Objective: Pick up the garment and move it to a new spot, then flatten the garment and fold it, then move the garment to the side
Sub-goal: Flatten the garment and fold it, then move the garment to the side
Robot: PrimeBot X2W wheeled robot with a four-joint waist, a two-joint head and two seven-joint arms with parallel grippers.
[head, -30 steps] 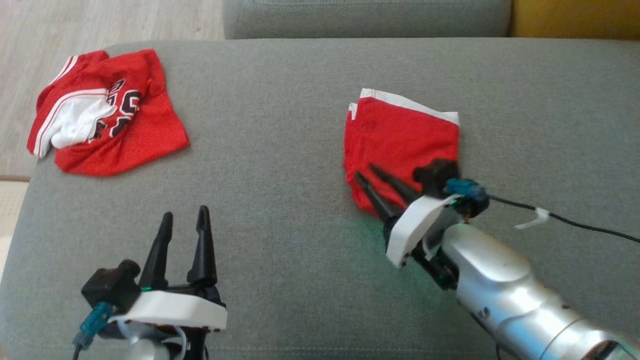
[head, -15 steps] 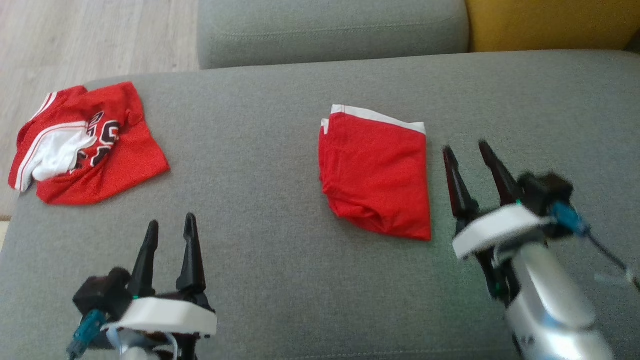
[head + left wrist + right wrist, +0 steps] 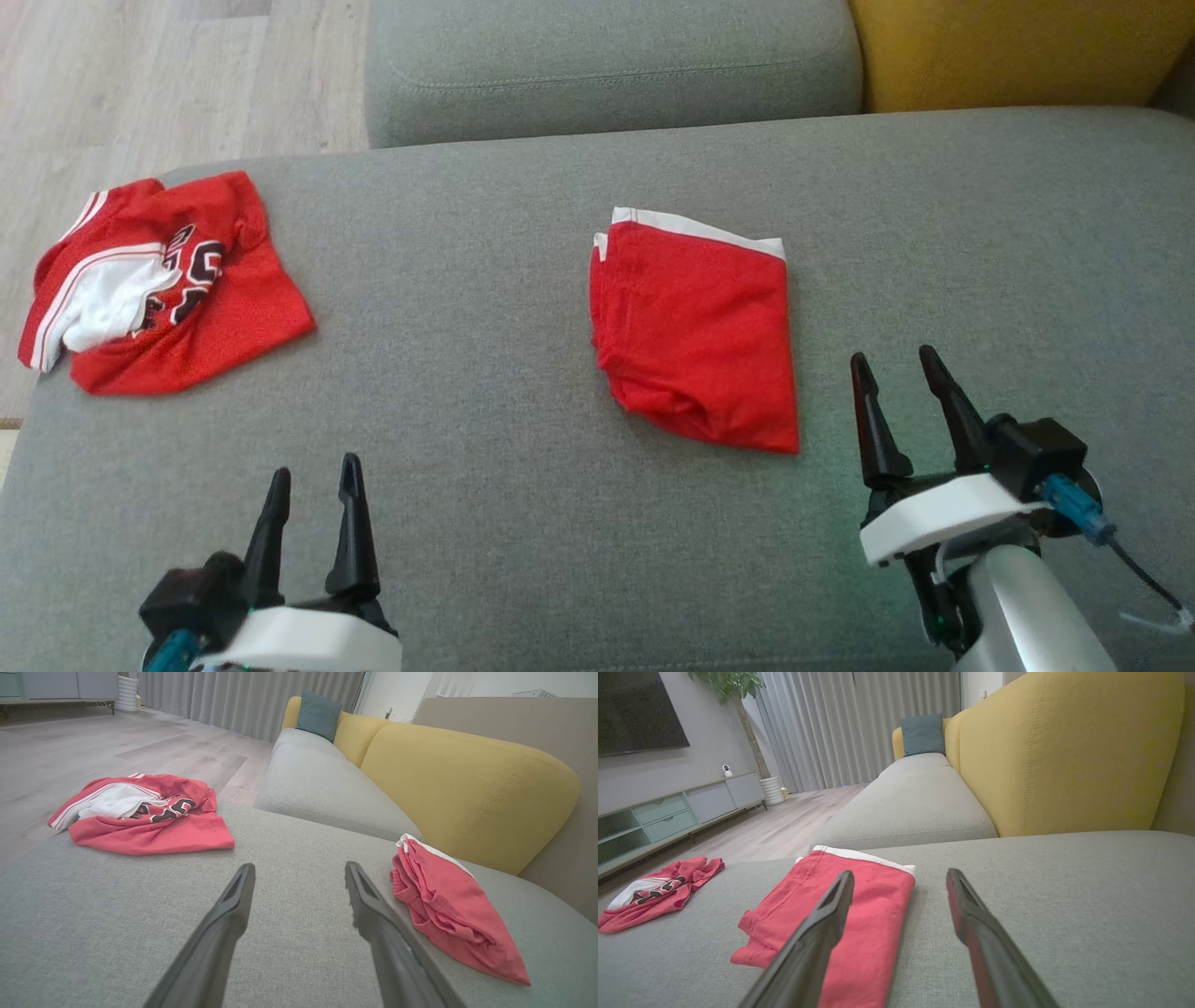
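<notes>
A folded red garment (image 3: 697,341) with a white hem lies flat on the grey cushion (image 3: 485,373), a little right of centre. It also shows in the left wrist view as the garment (image 3: 448,905) and in the right wrist view as the garment (image 3: 831,914). My right gripper (image 3: 894,359) hovers open just to its lower right, free of the cloth. At the lower left my left gripper (image 3: 315,471) is open too, well away from it. Both pairs of fingers are empty in the wrist views, left gripper (image 3: 299,872) and right gripper (image 3: 899,879).
A crumpled red and white jersey (image 3: 159,280) lies at the cushion's far left edge, next to the wooden floor (image 3: 140,84). A second grey seat cushion (image 3: 607,65) and a yellow backrest (image 3: 1018,47) border the far side.
My right gripper let go of the folded garment, opened and drew back toward the lower right. The head camera shifted, so the whole picture moved. The left gripper stayed open.
</notes>
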